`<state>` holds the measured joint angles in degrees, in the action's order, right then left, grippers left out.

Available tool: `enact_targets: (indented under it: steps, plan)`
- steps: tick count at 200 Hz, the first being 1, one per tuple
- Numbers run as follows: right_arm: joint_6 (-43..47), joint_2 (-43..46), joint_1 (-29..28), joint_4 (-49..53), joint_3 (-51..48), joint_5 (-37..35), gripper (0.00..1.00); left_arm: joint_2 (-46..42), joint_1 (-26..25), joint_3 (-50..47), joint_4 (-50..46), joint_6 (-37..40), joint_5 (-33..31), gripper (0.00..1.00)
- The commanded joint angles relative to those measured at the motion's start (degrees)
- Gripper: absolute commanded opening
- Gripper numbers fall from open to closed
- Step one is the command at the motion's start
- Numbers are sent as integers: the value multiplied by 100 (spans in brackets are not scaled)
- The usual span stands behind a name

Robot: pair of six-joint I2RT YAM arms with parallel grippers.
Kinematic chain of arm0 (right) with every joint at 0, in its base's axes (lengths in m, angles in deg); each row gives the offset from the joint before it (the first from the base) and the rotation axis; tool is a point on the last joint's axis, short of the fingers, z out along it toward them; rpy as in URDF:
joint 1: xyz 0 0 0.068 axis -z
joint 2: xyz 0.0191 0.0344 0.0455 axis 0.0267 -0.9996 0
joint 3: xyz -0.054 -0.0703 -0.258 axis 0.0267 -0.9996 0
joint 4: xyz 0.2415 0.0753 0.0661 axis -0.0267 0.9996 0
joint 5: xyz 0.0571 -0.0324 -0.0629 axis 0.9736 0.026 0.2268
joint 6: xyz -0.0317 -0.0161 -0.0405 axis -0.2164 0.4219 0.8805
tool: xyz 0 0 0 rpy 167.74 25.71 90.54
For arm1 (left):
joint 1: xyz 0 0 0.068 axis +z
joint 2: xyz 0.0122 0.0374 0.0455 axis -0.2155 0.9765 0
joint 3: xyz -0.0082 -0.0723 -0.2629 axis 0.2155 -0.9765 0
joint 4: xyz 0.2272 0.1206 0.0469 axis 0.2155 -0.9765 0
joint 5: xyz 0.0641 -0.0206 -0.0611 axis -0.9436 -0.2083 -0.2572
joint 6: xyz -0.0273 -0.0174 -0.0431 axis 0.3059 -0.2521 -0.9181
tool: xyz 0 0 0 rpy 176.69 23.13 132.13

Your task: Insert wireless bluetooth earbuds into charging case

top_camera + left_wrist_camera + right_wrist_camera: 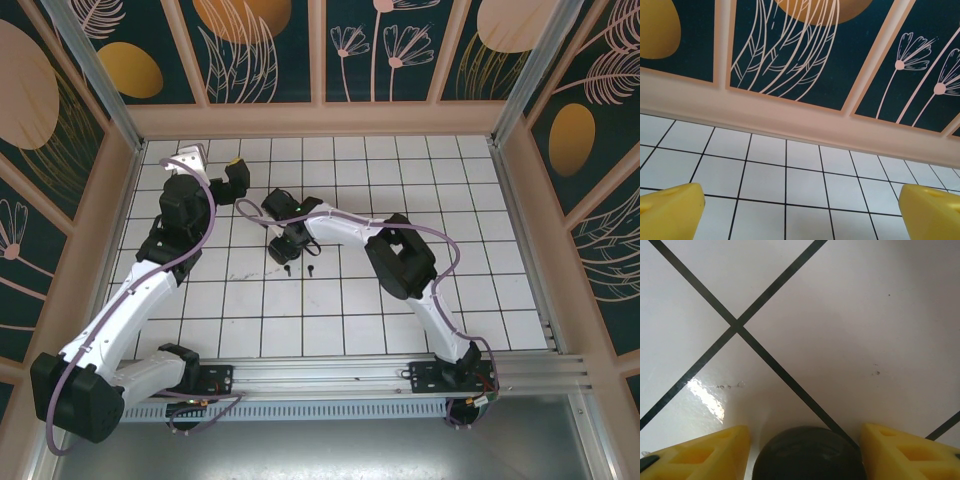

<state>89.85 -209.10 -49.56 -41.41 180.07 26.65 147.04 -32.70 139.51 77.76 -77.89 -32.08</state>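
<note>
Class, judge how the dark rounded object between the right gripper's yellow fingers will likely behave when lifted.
The dark rounded object looks hard and smooth, so probably rigid. Its curved sides meet the right gripper's flat fingers narrowly, so it may slip or twist.

No text, label, brand, number or sign can be read: the wall panels (255, 50) carry only drawn leaves and flowers, the tiled table (330, 330) only black grid lines, and the dark charging case (807, 455) shows a plain surface
</note>
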Motion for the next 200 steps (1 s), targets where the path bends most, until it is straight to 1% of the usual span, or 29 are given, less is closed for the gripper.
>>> enact_targets:
  steps: [1, 42, 56, 76, 103, 126, 159, 179, 200]
  plan:
    - [91, 186, -24, 239, -187, 33, 60, -89, -14, 99, -27, 44, 110, 99]
    - [57, 308, -24, 203, -430, 50, 56, -54, -15, 81, -27, 6, 209, 99]
    - [22, 348, -24, 179, -501, 74, 51, -45, -15, 80, -27, -25, 245, 99]
    - [-80, 445, -15, 96, -618, 120, 41, -21, -14, 81, -27, -51, 311, 99]
    - [-486, 673, 99, -23, -735, 12, 35, 16, -20, 22, 15, -111, 383, 99]
    - [-1191, 1090, 340, -207, -956, 12, 32, -14, -20, -152, 214, -240, 573, 99]
    - [-2535, 2048, 796, -694, -1684, 40, 33, 25, -18, -613, 643, -801, 999, 99]
    - [-3445, 2646, 1090, -1028, -2223, 118, 33, 87, -14, -1129, 1265, -1061, 1575, 99]
    - [-4414, 3256, 1348, -1485, -2787, 227, 33, 293, -23, -1671, 2234, -1333, 2509, 99]
